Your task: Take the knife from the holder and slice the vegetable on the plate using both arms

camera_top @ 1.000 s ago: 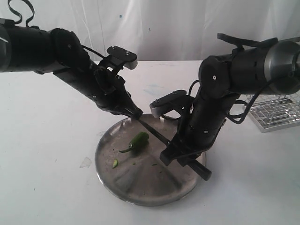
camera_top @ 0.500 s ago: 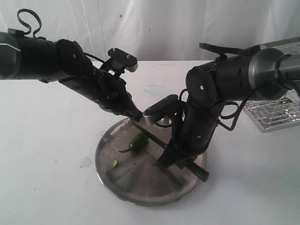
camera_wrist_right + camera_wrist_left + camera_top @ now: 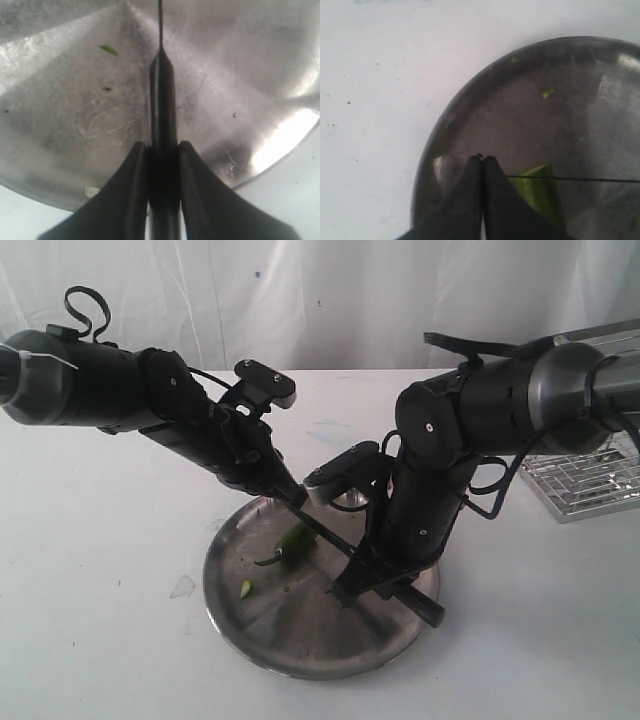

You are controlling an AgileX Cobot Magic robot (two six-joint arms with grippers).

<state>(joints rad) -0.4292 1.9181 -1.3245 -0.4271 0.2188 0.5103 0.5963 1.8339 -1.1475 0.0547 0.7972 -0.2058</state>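
The knife [image 3: 330,530] lies slanted across the plate [image 3: 300,650], its thin blade [image 3: 580,179] passing just over the dark green vegetable [image 3: 295,540] [image 3: 540,192]. My right gripper [image 3: 365,575] [image 3: 162,147] is shut on the black knife handle [image 3: 162,100]; the handle's end juts out past the plate's rim. My left gripper [image 3: 296,498] [image 3: 482,159] is shut on the tip of the knife's blade. Its tips are low over the plate at the blade's pointed end, right beside the vegetable. A small pale green cut piece [image 3: 246,588] lies on the plate.
The chrome wire holder [image 3: 590,485] stands at the far right behind the right arm. The plate [image 3: 75,135] carries green specks. A small scrap [image 3: 182,587] lies on the white table left of the plate. A white curtain hangs behind.
The right arm has swung left and turned, with the knife staying almost where it was. My left gripper has dipped slightly. Over the last half second little has moved.
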